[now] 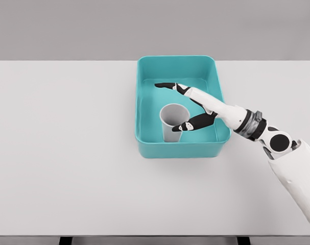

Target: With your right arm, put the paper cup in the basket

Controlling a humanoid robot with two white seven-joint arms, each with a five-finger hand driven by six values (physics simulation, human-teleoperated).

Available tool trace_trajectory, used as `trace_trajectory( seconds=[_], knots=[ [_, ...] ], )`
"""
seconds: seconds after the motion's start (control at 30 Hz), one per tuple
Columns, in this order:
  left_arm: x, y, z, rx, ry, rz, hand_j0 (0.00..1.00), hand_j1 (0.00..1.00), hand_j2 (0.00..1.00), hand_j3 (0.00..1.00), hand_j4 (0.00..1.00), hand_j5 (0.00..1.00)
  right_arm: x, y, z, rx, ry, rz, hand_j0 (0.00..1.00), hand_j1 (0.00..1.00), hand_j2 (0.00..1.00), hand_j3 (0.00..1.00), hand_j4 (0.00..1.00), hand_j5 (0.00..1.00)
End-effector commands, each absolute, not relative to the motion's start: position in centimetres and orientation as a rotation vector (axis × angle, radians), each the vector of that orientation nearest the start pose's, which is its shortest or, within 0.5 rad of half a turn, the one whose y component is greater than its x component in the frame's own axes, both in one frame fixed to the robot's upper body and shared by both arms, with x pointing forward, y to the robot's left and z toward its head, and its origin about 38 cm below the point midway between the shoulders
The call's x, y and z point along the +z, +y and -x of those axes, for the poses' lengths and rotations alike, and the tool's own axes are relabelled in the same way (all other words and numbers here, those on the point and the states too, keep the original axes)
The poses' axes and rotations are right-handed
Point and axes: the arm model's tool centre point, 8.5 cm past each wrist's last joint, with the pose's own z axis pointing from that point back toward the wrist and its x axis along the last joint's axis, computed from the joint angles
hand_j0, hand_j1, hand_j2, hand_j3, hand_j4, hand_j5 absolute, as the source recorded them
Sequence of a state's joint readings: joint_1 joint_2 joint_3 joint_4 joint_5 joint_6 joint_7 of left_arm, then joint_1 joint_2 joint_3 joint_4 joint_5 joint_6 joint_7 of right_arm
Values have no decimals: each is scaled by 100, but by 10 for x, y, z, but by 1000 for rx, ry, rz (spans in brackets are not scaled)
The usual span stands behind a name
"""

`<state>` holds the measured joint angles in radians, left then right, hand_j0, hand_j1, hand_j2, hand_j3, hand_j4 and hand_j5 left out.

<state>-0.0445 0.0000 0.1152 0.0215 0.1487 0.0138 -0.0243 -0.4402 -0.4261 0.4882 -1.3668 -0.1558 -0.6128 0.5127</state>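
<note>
White table (68, 168) fills the head view, its near edge at 6 o'clock w/ 2 dark legs just showing below. Right arm (292, 168) comes in from 4 o'clock, white shell, black round joint and grey wrist ring, reaching toward center-right. Teal basket (177, 149), rectangular w/ rounded corners, sits on the table slightly right of center, toward 1 o'clock. Paper cup (173, 122), grey-white, stands upright inside the basket, in its near half, mouth open upward. Right hand (198, 104) is over the basket interior w/ fingers spread: thumb (188, 125) at the cup's 4 o'clock side, at or touching the rim, can't tell if there's contact; the other fingers (167, 86) stretch straight toward 10 o'clock, well clear of the cup, above the basket's far half. Hand grips nothing. Plain grey wall (155, 28) beyond the table's far edge.
</note>
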Motion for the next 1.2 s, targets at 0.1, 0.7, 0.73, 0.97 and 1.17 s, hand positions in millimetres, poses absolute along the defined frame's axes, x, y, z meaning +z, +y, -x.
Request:
trace_trajectory(
  seconds=[0.1, 0.7, 0.73, 0.97, 1.17],
  knots=[
    [-261, 268, -20, 263, -22, -55, 100, 100, 100, 100, 100, 100, 170, -199, -419, 1266, -1968, -352, 98, 98, 98, 98, 98, 98],
    [-261, 268, -20, 263, -24, -55, 100, 100, 100, 100, 100, 100, 226, -304, -358, 1306, -2016, -137, 98, 98, 98, 98, 98, 98],
    [-261, 268, -20, 263, -24, -55, 100, 100, 100, 100, 100, 100, 231, -307, -355, 1317, -2022, -123, 98, 98, 98, 98, 98, 98],
    [-261, 268, -20, 263, -24, -55, 100, 100, 100, 100, 100, 100, 231, -309, -354, 1310, -2020, -128, 99, 99, 99, 99, 99, 99],
    [-261, 268, -19, 258, -20, -55, 100, 100, 100, 100, 100, 100, 227, -310, -352, 1306, -2008, -133, 99, 99, 99, 99, 99, 99]
  ],
)
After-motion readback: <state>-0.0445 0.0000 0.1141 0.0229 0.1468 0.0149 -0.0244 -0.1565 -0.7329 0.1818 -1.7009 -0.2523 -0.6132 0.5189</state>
